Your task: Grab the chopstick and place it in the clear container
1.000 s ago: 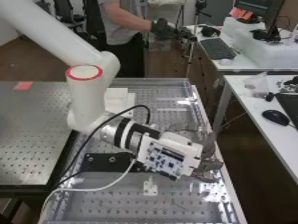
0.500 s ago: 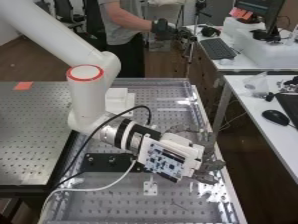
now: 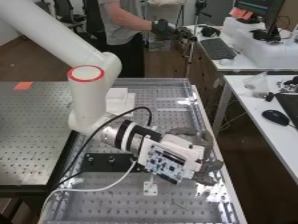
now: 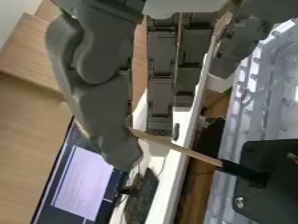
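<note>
Over the right side of the perforated bench the hand (image 3: 203, 167) is bent inward at the end of the white arm. In the wrist view the hand (image 4: 100, 80) has its thumb and a finger closed on one end of the thin wooden chopstick (image 4: 176, 146), which emerges beside the thumb near its tip. The stick slants away from the hand, and its dark end lies over a black plate (image 4: 274, 159); whether it touches the plate I cannot tell. No container can be made out with certainty.
A black bracket (image 3: 105, 162) and a small metal bracket (image 3: 150, 188) sit on the bench, with white blocks (image 3: 118, 100) farther back. Cables hang beside the arm. Along the right runs a desk (image 3: 256, 107) with a mouse (image 3: 275, 117) and a translucent item (image 3: 255, 86).
The fingers were spread half a second ago and are now drawn in closer together. The wrist has turned slightly, while the rest of the arm has hardly moved.
</note>
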`<act>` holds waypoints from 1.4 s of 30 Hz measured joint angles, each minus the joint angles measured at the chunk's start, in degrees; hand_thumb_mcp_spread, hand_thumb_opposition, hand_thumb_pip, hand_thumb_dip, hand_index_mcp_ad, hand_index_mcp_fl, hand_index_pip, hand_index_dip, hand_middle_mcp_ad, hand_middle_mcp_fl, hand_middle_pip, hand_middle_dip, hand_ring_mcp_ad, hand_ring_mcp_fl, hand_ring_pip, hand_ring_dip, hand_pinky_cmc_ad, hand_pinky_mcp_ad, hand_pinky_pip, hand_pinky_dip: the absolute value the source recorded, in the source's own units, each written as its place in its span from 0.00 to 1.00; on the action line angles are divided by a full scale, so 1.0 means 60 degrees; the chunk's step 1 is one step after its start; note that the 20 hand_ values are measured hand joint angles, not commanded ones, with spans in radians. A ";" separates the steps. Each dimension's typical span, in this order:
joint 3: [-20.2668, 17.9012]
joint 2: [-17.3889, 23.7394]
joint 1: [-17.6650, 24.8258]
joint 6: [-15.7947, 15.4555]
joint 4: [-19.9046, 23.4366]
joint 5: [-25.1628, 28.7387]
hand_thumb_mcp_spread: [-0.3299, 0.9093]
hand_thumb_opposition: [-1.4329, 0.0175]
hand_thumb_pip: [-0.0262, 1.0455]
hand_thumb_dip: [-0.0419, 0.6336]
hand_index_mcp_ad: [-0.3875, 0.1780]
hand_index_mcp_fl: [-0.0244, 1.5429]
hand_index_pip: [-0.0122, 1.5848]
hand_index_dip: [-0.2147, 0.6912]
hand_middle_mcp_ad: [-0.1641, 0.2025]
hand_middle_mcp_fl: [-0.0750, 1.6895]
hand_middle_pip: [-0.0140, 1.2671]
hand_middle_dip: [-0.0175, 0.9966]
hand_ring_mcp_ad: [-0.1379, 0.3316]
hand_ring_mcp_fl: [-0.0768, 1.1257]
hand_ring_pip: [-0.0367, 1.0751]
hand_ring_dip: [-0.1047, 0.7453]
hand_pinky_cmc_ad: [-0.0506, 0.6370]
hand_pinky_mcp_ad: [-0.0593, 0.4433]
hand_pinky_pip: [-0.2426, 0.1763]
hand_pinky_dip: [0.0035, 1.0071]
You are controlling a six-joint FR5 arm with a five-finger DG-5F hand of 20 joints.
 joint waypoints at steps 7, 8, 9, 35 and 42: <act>0.0100 -0.0035 -0.0036 -0.0055 -0.0124 -0.0122 0.86 0.30 0.46 0.51 0.37 0.62 0.47 0.56 0.53 0.63 0.34 0.63 0.36 0.56 0.11 0.42 0.68 0.55 0.72 0.15; 0.0105 -0.0036 -0.0038 -0.0061 -0.0128 -0.0124 0.85 0.30 0.46 0.51 0.37 0.63 0.46 0.56 0.53 0.63 0.33 0.63 0.35 0.56 0.11 0.42 0.68 0.55 0.72 0.15; 0.0125 -0.0039 -0.0046 -0.0075 -0.0146 -0.0126 0.85 0.30 0.46 0.51 0.37 0.63 0.46 0.56 0.53 0.63 0.33 0.63 0.35 0.56 0.11 0.42 0.68 0.55 0.72 0.15; 0.0434 -0.0132 -0.0176 -0.0262 -0.0583 -0.0465 0.69 0.36 0.62 0.57 0.44 0.58 0.26 0.54 0.56 0.58 0.22 0.63 0.37 0.50 0.10 0.42 0.65 0.55 0.72 0.15; 0.0336 -0.0109 -0.0223 -0.0243 -0.0576 -0.0401 0.69 0.37 0.65 0.59 0.45 0.58 0.26 0.54 0.56 0.57 0.22 0.63 0.36 0.50 0.10 0.42 0.64 0.55 0.72 0.15</act>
